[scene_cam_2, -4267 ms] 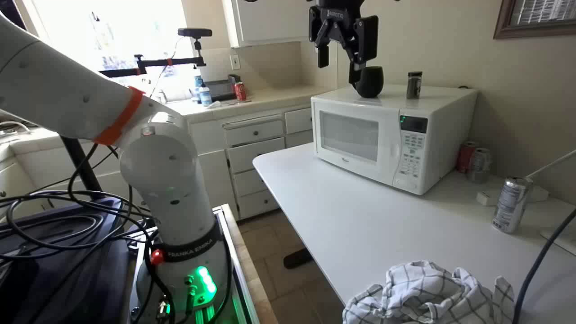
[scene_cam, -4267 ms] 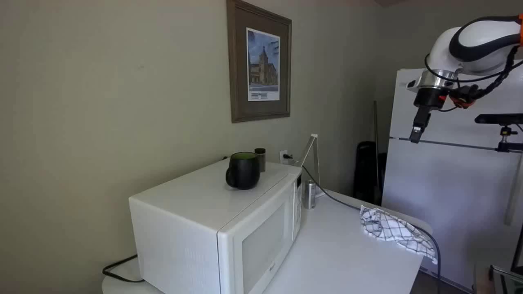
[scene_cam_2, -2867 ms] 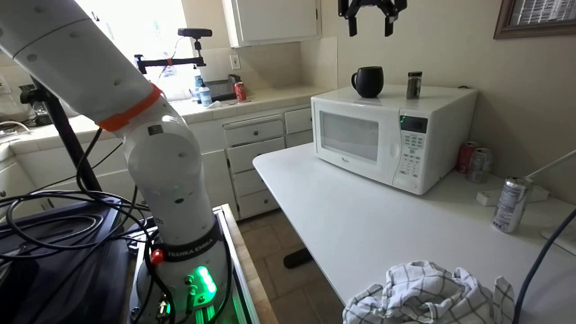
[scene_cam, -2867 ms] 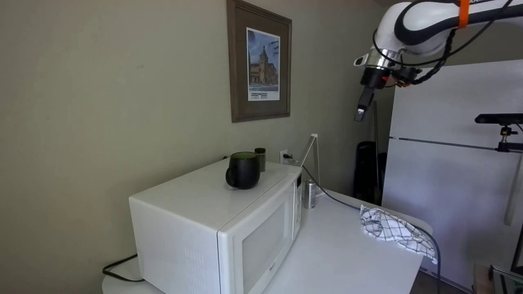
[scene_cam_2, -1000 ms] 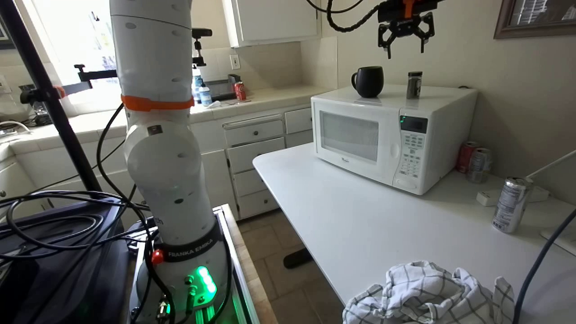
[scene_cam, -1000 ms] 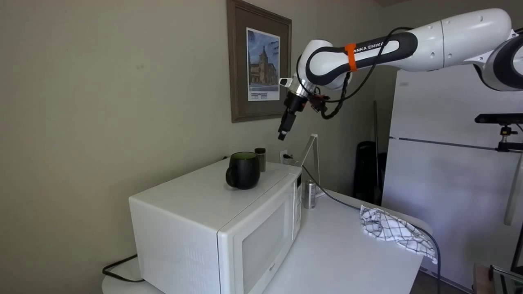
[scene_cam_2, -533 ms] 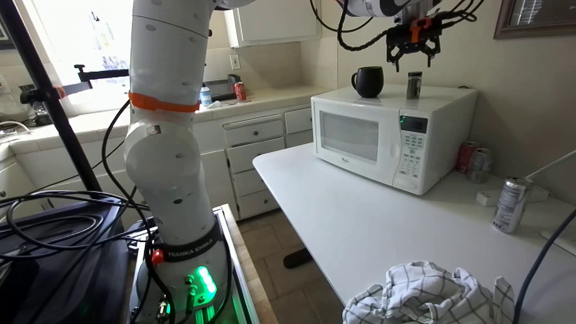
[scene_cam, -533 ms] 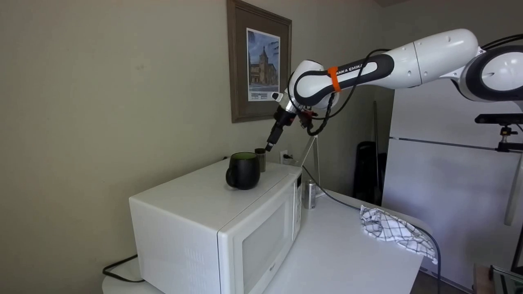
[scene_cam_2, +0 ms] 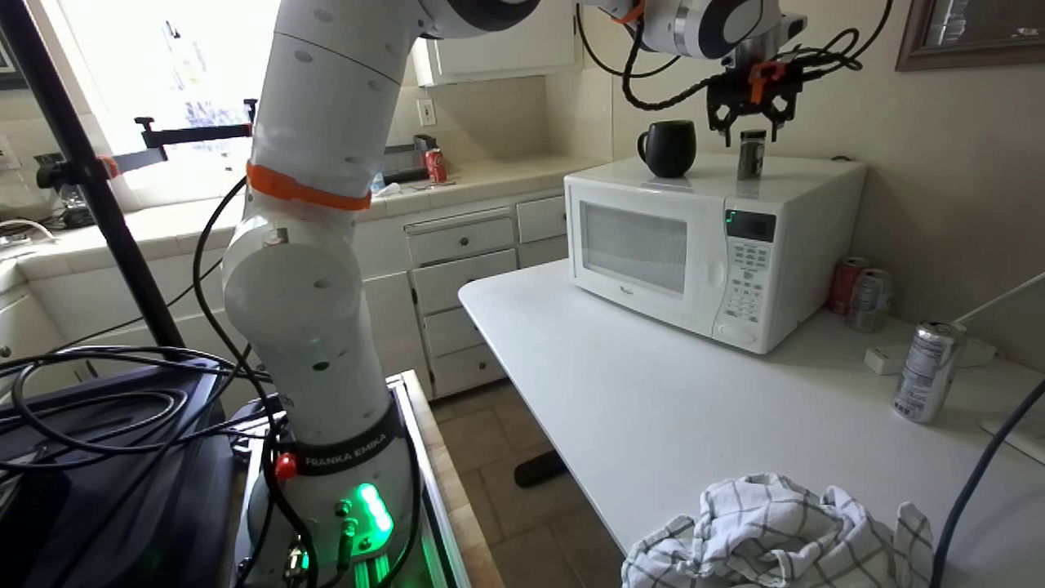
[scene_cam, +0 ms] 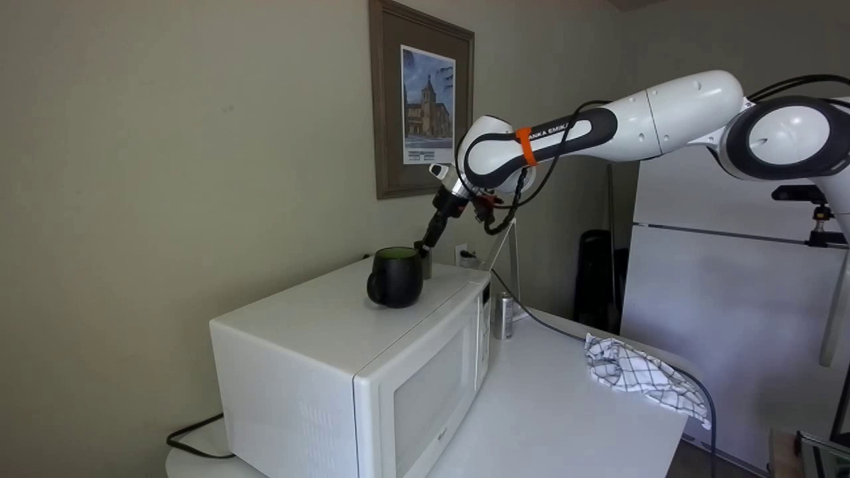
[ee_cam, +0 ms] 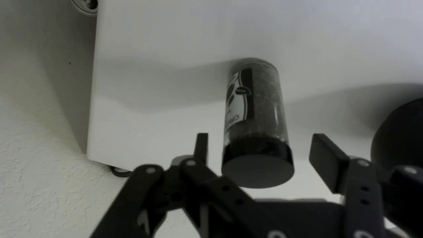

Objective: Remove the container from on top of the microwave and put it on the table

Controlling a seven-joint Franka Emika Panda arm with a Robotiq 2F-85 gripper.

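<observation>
White and boxy, the microwave (scene_cam_2: 633, 245) bears a slim dark container (ee_cam: 257, 124) and a black mug (scene_cam: 395, 282). The container stands upright on the microwave's top, above the control panel (scene_cam_2: 744, 278), its dark lid (ee_cam: 257, 170) uppermost and a black-and-white label (ee_cam: 243, 99) showing in the wrist view. The mug, green inside, sits apart from the container, nearer the middle of the microwave's top, and partly hides the container in an exterior view. Over the microwave's panel end, a Franka arm (scene_cam: 637, 123) poises its gripper (scene_cam_2: 751, 137) at the container. The fingers (ee_cam: 201, 147) stand apart, one to either side of the lid, and the wrist view shows a strip of the microwave's white top between each finger and the lid. Beneath the microwave, the table (scene_cam_2: 653, 392) stretches out to the front and past the panel end. A checked cloth (scene_cam_2: 784, 523) lies crumpled on it, forward of the microwave and well apart. Close beside the microwave's panel end stand a red can (scene_cam_2: 847, 284) and a silver can (scene_cam_2: 869, 300); another can (scene_cam_2: 928, 371), also silver, stands farther out past that end. Higher than the microwave and beyond its panel end, a framed picture (scene_cam: 428, 106) of a towered building hangs on the wall (scene_cam: 133, 166). A fridge (scene_cam: 730, 279) stands farther beyond the same end, well apart from the microwave.
</observation>
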